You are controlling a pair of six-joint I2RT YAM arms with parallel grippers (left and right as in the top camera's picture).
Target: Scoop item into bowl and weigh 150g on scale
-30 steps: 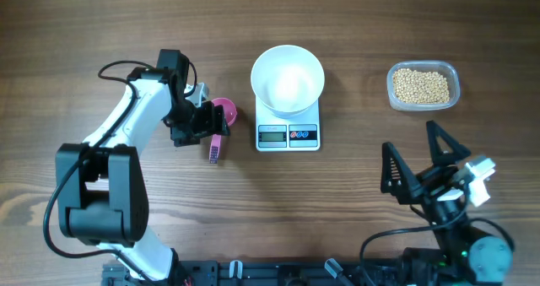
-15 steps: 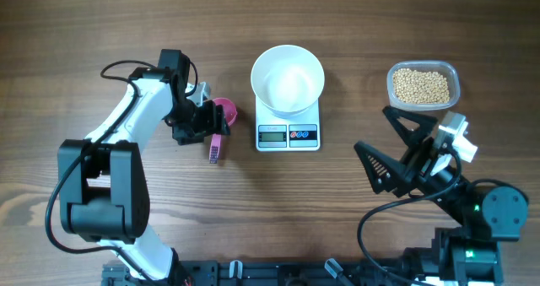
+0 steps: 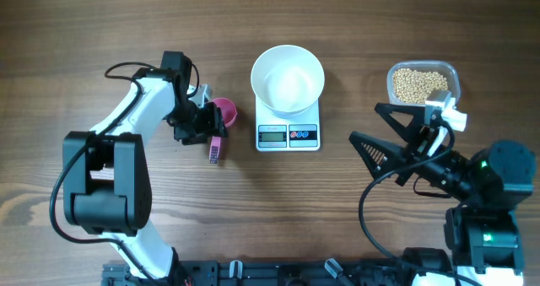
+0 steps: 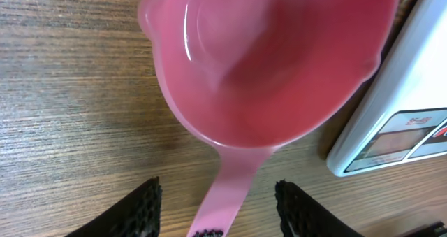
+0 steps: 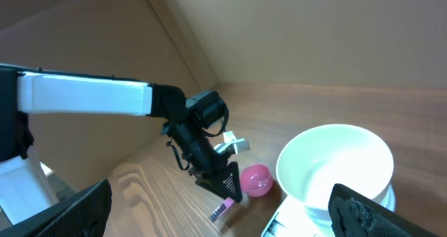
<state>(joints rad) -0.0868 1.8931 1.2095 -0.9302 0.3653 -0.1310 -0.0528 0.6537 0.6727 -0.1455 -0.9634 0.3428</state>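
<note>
Nearest your side of the table, your right gripper [image 3: 364, 122] hangs above the wood to the right of the scale [image 3: 288, 135]. Its two dark fingers are spread wide with nothing between them, and they point left towards the middle of the table.

Over on the left, your left gripper [image 4: 216, 191] sits low over the pink scoop [image 4: 265, 62]. Its jaws are partly apart and straddle the scoop's handle [image 4: 230, 181]. In the wrist view there is a gap of bare wood on each side of the handle, so neither finger has hold of it. The scoop lies flat on the table, cup up, just beside the scale's left edge, with the handle running back towards you.

The scale stands mid-table with its display and buttons on the front edge; the reading is too small to make out. The white bowl [image 3: 266, 79] rests on the scale's platform, overhanging its back. Further right, well apart from the bowl, the beans [image 3: 420, 85] lie in a clear plastic tub [image 3: 456, 83], just beyond your right gripper.
</note>
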